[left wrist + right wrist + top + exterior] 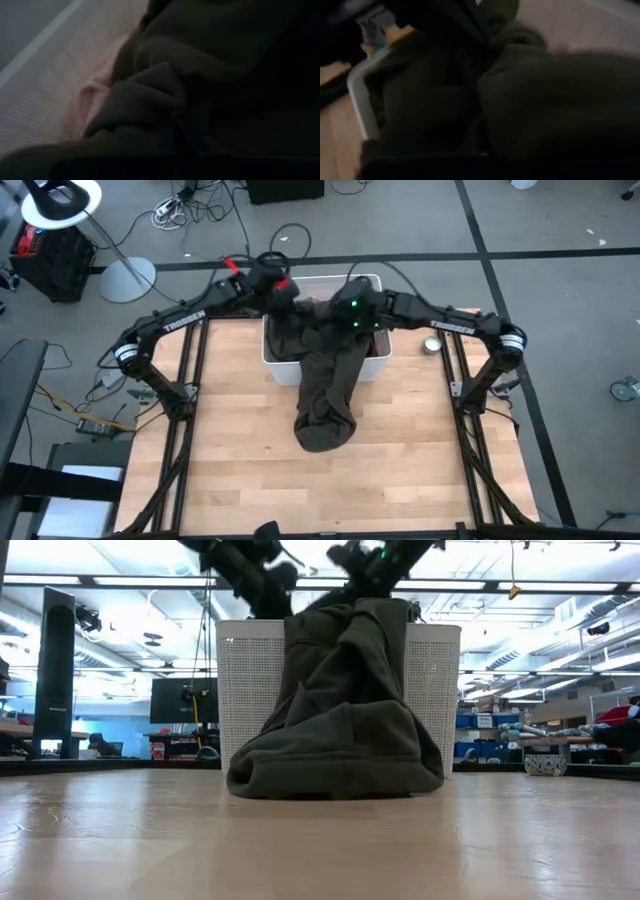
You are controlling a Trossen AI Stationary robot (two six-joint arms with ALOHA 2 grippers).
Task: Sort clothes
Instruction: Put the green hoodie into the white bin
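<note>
Both grippers pinched on the olive-green garment, lowering it into the bin

We have the left gripper (pixel 283 292) and the right gripper (pixel 352 310) over the white bin (pixel 272 358), fingers closed narrow on the upper folds of the olive-green garment (pixel 325 395); two holds spread the heavy cloth so it goes in rather than bunches. Below our fingers the garment hangs over the bin's front wall, and its lower end lies heaped on the wooden table (pixel 230 470), so we judge it only partly put in. Just beside the left fingers, down inside the bin, a pink garment (pixel 92 97) waits. The other clothes are partly hidden under the green cloth.
</note>
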